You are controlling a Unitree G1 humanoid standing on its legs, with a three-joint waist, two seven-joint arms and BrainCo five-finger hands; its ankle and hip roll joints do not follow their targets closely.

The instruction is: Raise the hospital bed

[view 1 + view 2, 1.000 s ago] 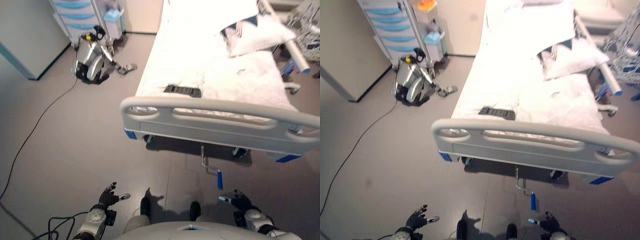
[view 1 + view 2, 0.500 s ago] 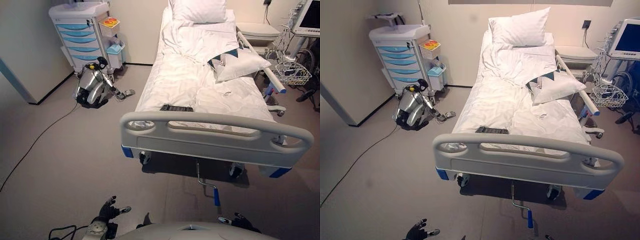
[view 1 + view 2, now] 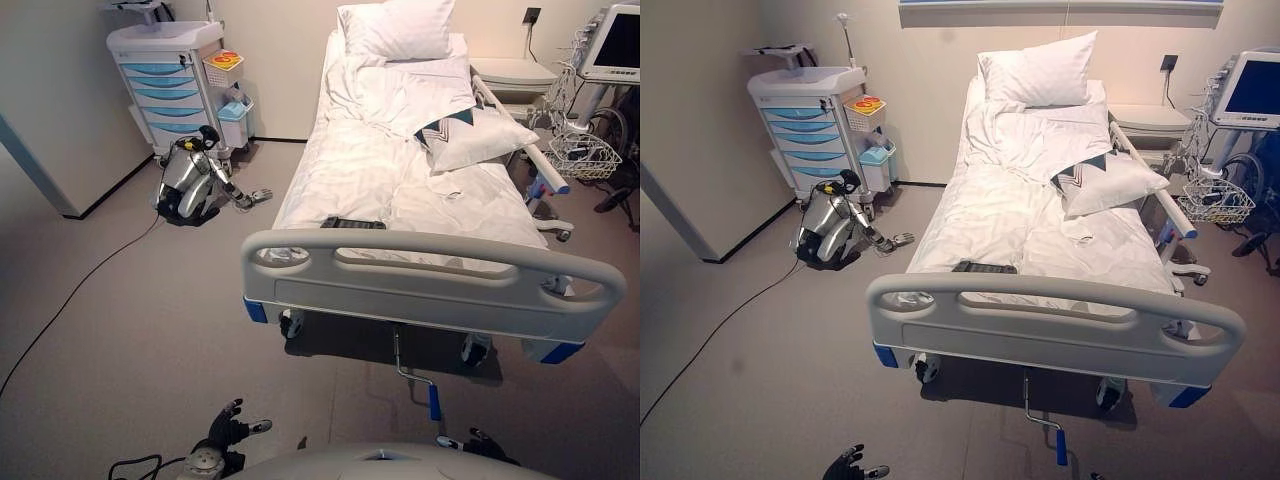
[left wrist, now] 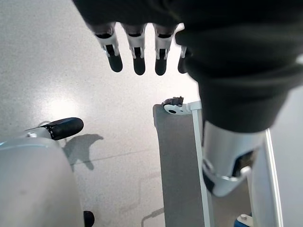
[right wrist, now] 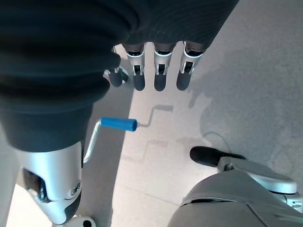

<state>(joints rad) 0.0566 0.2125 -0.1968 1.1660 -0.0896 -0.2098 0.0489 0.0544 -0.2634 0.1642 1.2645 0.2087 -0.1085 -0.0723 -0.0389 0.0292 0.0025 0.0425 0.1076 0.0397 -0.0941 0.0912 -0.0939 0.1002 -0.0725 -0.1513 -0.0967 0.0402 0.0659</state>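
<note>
The hospital bed (image 3: 420,200) stands at 12 o'clock, its footboard (image 3: 430,275) edge facing me. The blue-handled crank (image 3: 434,400) projects below it over bare floor (image 3: 130,330). My left hand (image 3: 228,432) and right hand (image 3: 470,442) hang with fingers straight, holding nothing.

No readable text anywhere here. The monitor (image 3: 1252,88) shows a plain blue screen, and the drawer cart (image 3: 808,128) carries no legible labels.
</note>
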